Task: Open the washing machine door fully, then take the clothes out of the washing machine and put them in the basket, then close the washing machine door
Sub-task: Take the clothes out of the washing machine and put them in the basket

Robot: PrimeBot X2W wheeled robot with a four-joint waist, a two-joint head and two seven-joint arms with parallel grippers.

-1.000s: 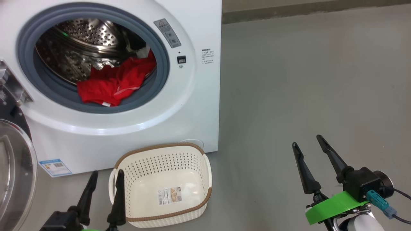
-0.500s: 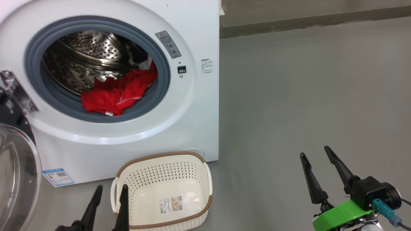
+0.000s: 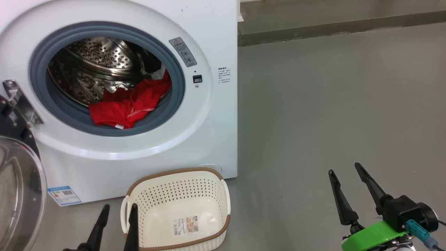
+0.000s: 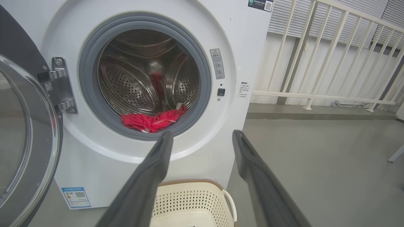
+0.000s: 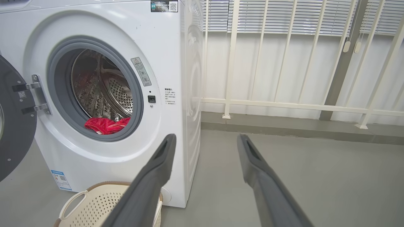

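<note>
The white washing machine (image 3: 205, 132) (image 4: 243, 37) (image 5: 164, 37) stands with its door (image 3: 17, 195) (image 4: 25, 135) (image 5: 12, 126) swung wide open to the left. Red clothes (image 3: 127, 104) (image 4: 151, 119) (image 5: 105, 125) lie at the drum's front lip, a bit of white fabric behind them. On the floor below the opening sits the cream basket (image 3: 177, 209) (image 4: 192, 201) (image 5: 94, 205), nothing in it but a sticker. My left gripper (image 3: 118, 211) (image 4: 202, 137) hangs open by the basket's left handle. My right gripper (image 3: 345, 169) (image 5: 205, 140) is open over bare floor to the right.
Grey concrete floor (image 3: 331, 104) spreads to the right of the machine. A low kerb (image 3: 331, 26) and a white railing (image 5: 284, 104) with blinds behind it run along the back wall.
The head camera has tilted up, so the whole scene sits lower in the picture. Both grippers stay open and keep their places relative to the basket.
</note>
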